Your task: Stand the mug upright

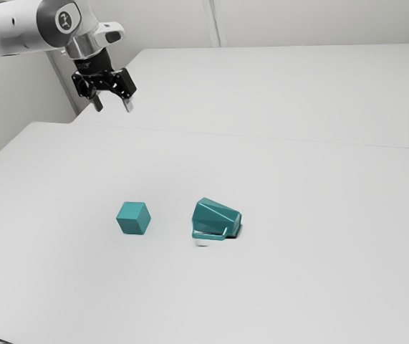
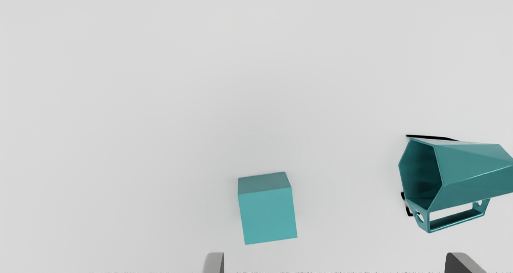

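Observation:
High above the table's far part, toward the exterior view's left, my gripper hangs open with nothing between its fingers. In the wrist view the gripper has its two fingertips wide apart. The teal mug lies on its side on the table, its handle low on the side nearest the exterior camera. The wrist view shows the mug with its six-sided mouth facing toward the cube's side, base cut off by the picture edge. My gripper is well away from it.
A teal cube stands on the white table, apart from the mug on the exterior view's left; the wrist view shows the cube too. Behind the table is another white surface.

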Robot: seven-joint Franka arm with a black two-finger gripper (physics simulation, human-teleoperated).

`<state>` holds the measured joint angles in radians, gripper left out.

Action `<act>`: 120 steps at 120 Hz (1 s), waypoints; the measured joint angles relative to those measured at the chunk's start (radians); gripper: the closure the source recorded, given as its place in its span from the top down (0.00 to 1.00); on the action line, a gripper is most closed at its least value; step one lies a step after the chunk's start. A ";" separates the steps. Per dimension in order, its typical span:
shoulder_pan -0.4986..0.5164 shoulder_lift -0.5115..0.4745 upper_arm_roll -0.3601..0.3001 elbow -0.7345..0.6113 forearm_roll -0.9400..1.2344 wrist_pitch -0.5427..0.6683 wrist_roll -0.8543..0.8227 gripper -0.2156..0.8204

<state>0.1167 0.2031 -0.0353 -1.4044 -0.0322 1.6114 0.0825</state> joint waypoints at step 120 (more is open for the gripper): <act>0.028 0.022 0.008 -0.584 -0.811 0.191 0.384 0.79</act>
<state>0.1445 0.2247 -0.0274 -1.9889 -0.8436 1.8026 0.4660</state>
